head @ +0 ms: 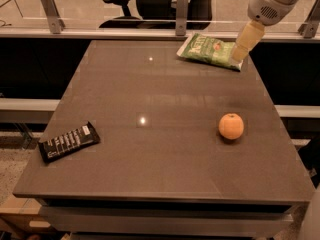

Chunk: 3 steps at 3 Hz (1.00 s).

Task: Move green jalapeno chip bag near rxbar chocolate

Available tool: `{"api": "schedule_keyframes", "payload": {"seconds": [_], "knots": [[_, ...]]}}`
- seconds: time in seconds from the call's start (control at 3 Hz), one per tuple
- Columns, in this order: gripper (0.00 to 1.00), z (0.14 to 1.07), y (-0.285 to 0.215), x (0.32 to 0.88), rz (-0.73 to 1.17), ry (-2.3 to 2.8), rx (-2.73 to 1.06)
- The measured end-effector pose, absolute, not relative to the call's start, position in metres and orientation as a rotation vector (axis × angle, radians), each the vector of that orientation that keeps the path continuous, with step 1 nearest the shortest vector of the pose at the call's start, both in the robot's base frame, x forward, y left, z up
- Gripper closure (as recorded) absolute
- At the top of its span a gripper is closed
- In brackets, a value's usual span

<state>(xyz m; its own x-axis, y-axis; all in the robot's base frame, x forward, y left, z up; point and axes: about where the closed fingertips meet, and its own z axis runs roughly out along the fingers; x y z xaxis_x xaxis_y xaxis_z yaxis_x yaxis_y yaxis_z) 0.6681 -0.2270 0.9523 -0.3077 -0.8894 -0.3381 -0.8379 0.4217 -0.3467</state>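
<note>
**Gripper [240, 54] at the chip bag's right end, upper right of the frame.**

Your gripper hangs at the right end of the green jalapeno chip bag [207, 50], which lies flat at the far right of the bench [160, 89]. You cannot tell whether it is open, but it does not have hold of the bag. The rxbar chocolate [69, 142] lies lower left, well apart, and an orange [231, 126] sits right of centre. Expect the bag to be light, soft, crinkly and apt to slide. Take it by a crimped end, not the puffed middle. The bag shows white lettering and a red mark, the bar white text lines; none of it is readable.
</note>
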Motion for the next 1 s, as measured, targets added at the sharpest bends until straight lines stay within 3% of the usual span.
{"api": "schedule_keyframes", "payload": {"seconds": [1.0], "knots": [[0.00,0.914,-0.212,0.728,-0.064,2.236,-1.487]]}}
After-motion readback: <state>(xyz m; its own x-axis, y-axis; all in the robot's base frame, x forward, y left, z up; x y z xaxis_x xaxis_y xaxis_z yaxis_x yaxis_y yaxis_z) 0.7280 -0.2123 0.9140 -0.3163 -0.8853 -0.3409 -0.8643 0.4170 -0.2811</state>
